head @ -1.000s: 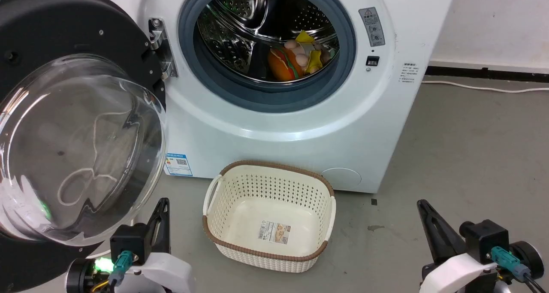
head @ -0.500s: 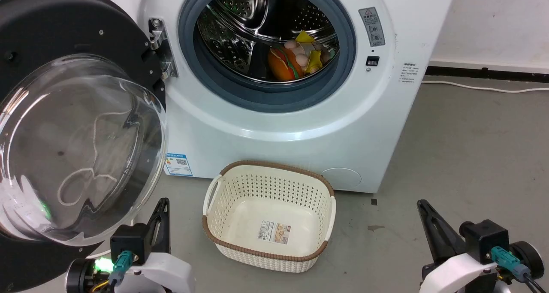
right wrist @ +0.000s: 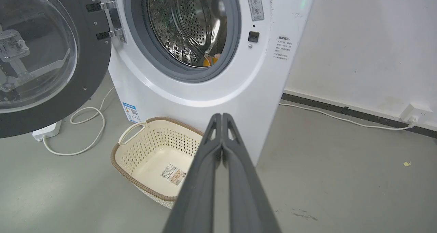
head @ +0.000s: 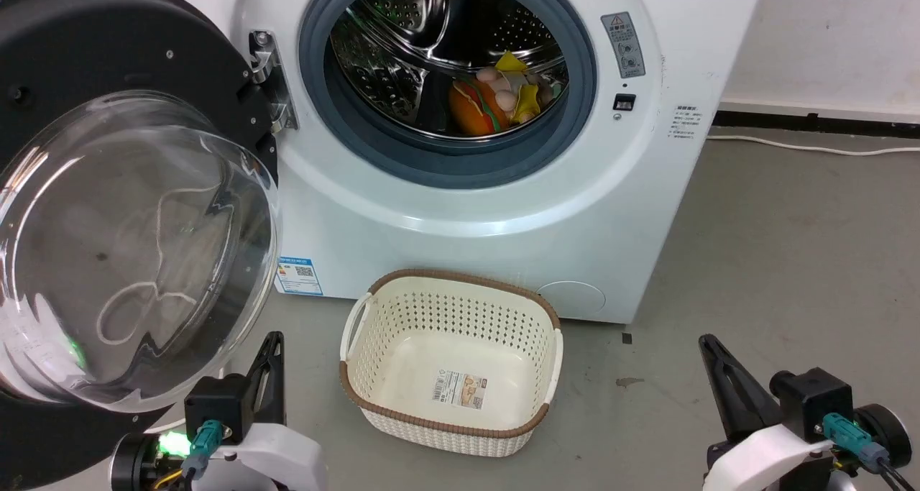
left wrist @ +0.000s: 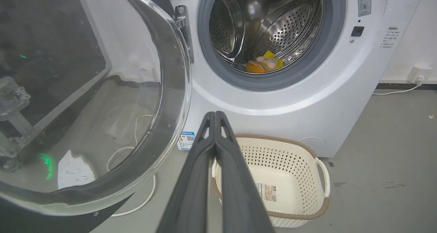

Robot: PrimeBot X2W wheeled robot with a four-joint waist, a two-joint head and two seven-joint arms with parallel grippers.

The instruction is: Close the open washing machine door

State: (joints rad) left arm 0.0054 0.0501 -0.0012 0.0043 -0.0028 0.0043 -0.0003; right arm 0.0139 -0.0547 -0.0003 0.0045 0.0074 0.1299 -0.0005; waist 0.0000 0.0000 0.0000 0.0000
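Black-rimmed and glossy, the washing machine door [head: 136, 254] stands swung wide open at the left of the head view. It hangs from its metal hinge [head: 269, 81], with the clear glass bowl bulging toward the camera. Beside it the white washing machine [head: 474, 218] shows its steel drum, where a few bright toy-like items [head: 496, 99] lie. A cream perforated basket [head: 445, 274] sits on the floor just in front of the machine, apart from the door.

The left end effector [head: 273, 341] hangs low beside the door's lower edge, fingers pressed together and gripping nothing; I cannot tell whether it touches the door. The right end effector [head: 708, 343] is likewise clenched and empty, well apart from the machine.

As I judge it, the closing has not begun and this is the approach step. The next move calls for the left arm to reach the door's free edge, far from the hinge. It should then swing the door rightward toward the opening, passing above the basket, and press firmly so the latch catches.
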